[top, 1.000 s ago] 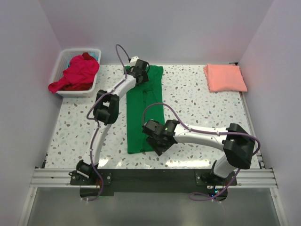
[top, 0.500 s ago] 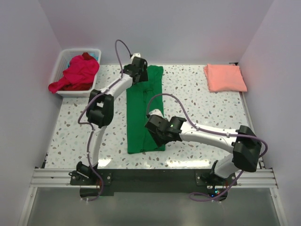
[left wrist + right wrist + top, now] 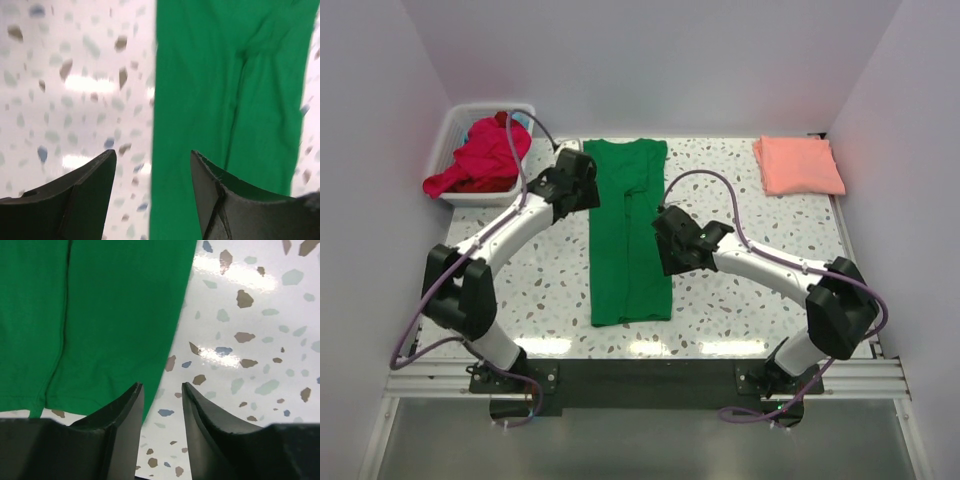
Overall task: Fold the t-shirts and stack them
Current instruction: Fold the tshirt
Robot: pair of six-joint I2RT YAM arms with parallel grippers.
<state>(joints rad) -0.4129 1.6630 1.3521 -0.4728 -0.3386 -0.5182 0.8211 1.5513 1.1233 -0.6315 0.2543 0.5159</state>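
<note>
A bright green t-shirt (image 3: 628, 235) lies flat on the table as a long narrow strip, folded lengthwise. My left gripper (image 3: 582, 192) is open and empty over its left edge near the collar end; the wrist view shows that green edge (image 3: 220, 90) between the fingers. My right gripper (image 3: 670, 255) is open and empty over the shirt's right edge (image 3: 115, 315) at mid-length. A salmon-pink t-shirt (image 3: 797, 165) lies folded at the back right. Red and magenta t-shirts (image 3: 482, 155) are heaped in the basket.
A white plastic basket (image 3: 454, 125) stands at the back left corner. Walls close the table on three sides. The speckled table top (image 3: 750, 290) shows bare on both sides of the green shirt.
Both arms have moved to the side edges of the green shirt. The left gripper drew back from the collar to the left edge. The right gripper moved from the lower hem up to the right edge.
</note>
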